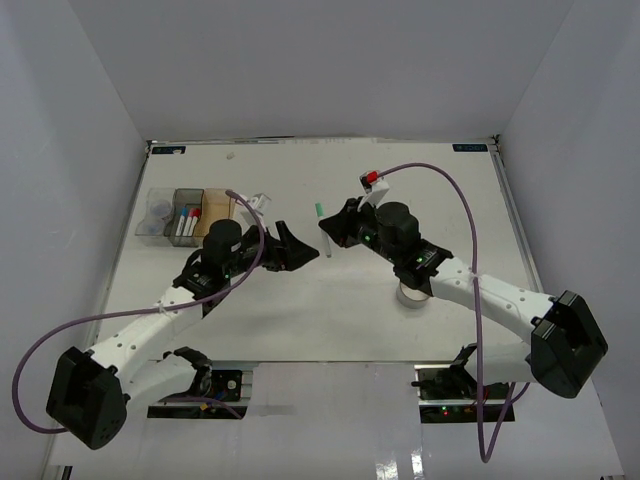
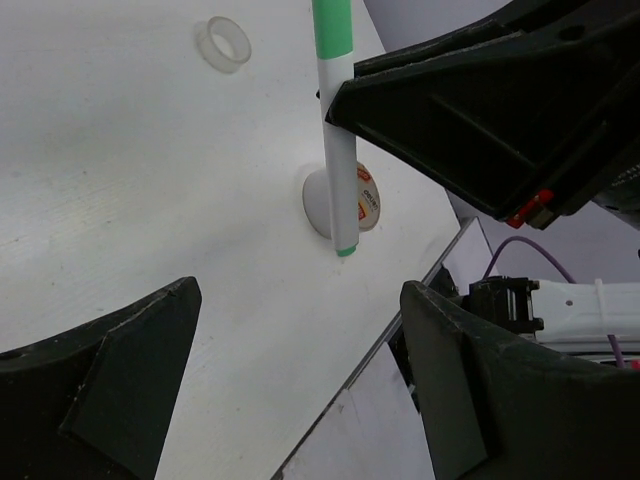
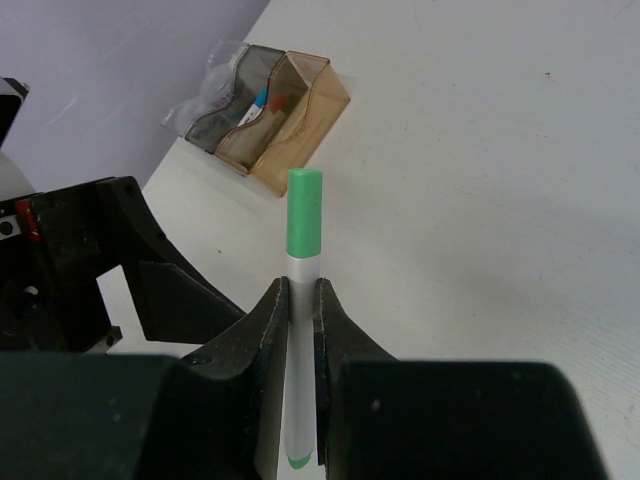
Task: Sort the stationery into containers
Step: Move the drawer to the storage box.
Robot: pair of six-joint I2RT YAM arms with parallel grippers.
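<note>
Clenched black fingers [image 3: 262, 335] of the right gripper [image 3: 302, 300] are seen closest in the right wrist view. The green-capped marker [image 3: 304, 230] is grasped between them by its white barrel. Its cap projects past the fingertips, and its short green end shows behind them.

In the left wrist view the marker is seen held near upright by that gripper. Its lower end hangs clear of the table [image 2: 120, 180]. The left gripper [image 2: 300, 385] is held just before it, with its fingers [image 2: 110, 400] spread wide and nothing grasped between them.

From above, the two grippers are seen tip to tip near the middle of the table. Contact between them cannot be made out.

One tape roll [image 2: 372, 205] is seen lying behind the marker, beneath the right arm [image 1: 480, 290] near the front edge. A translucent ring [image 2: 224, 43] lies well apart from it.

At the far left three bins are ranged in a touching row: the clear bin [image 1: 157, 218], the smoky grey bin [image 1: 185, 200] and the amber bin [image 1: 216, 205], the last nearest the grippers. Markers [image 1: 186, 222] with blue and red caps are seen in the grey one.
</note>
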